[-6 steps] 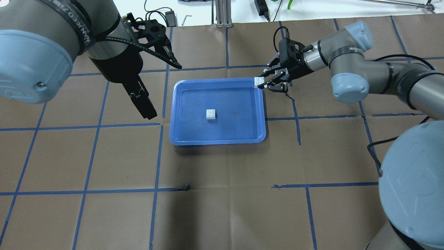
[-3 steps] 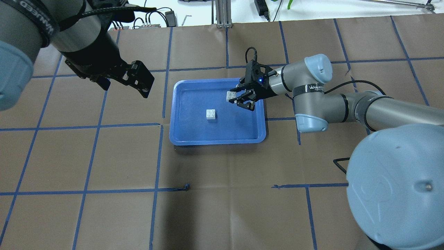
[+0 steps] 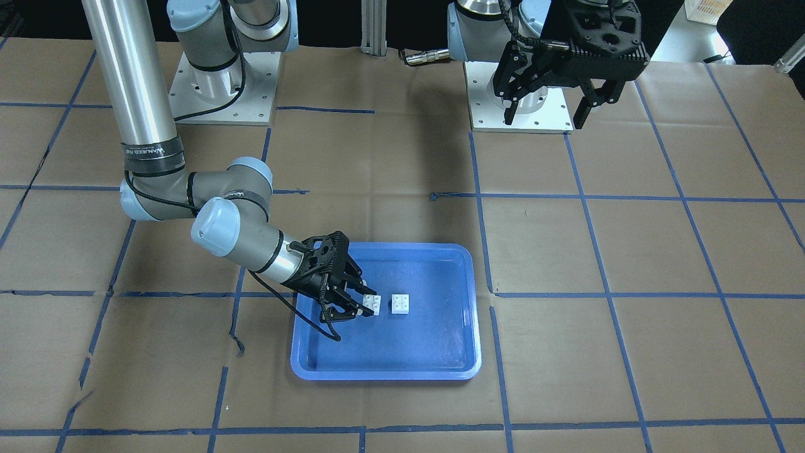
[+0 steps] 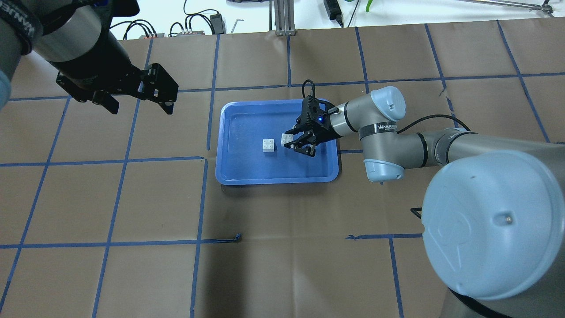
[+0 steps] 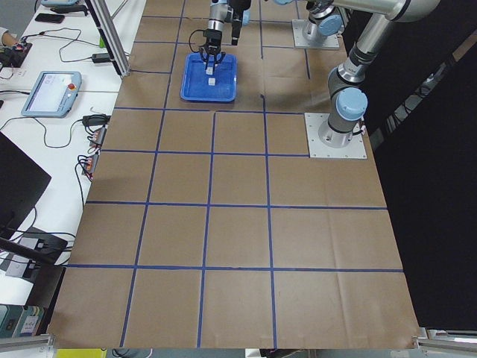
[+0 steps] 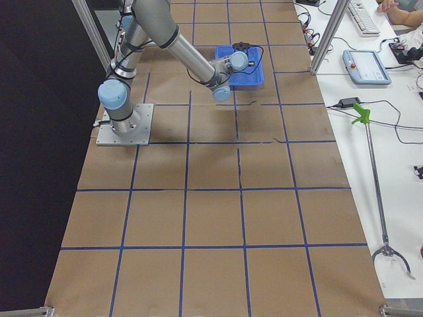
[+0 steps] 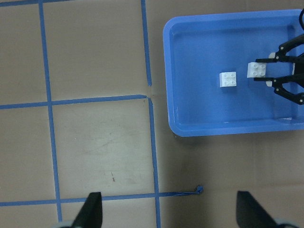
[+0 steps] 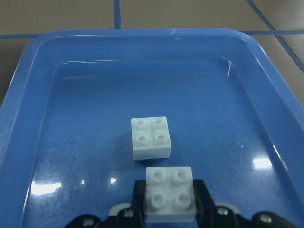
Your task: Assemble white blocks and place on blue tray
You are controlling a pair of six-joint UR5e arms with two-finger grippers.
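Right gripper, clamped on one white block, shifted toward left edge of bench, now just beside second block in blue tray; stacking probably next.

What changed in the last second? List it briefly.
The right gripper, shut on the held white block, carried it from the far right corner of the blue tray inward, up beside the resting white block. The left gripper, open, pulled back away from the tray. Tray and resting block stayed put.
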